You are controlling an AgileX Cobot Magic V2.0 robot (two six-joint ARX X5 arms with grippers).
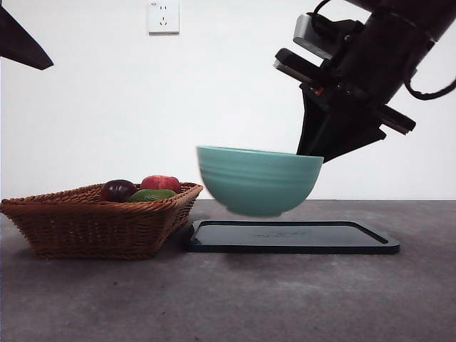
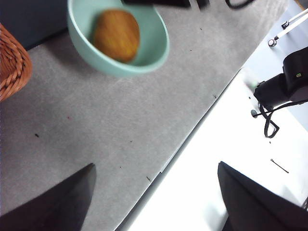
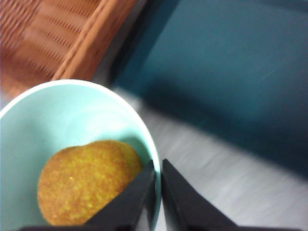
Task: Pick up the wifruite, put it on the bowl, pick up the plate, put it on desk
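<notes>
The teal-green bowl [image 1: 256, 182] hangs over the desk in front of the plate [image 1: 292, 239], a flat dark rectangular slab on the desk [image 1: 285, 299]. My right gripper [image 1: 308, 153] comes down from the upper right and is shut on the bowl's rim, one jaw inside and one outside [image 3: 159, 166]. The golden-brown wifruite [image 3: 86, 180] lies inside the bowl [image 3: 72, 110]. The left wrist view shows the bowl [image 2: 144, 62] and wifruite [image 2: 116, 34] from above, slightly blurred. My left gripper [image 2: 155, 166] is open and empty, high over the desk's edge, away from the bowl.
A brown wicker basket [image 1: 92, 221] stands left of the plate, holding a dark purple fruit [image 1: 117, 189], a red one [image 1: 161, 183] and a green one [image 1: 151, 194]. The desk's edge [image 2: 187, 144] runs near the left gripper. The waiting arm shows as a black tip [image 1: 21, 43].
</notes>
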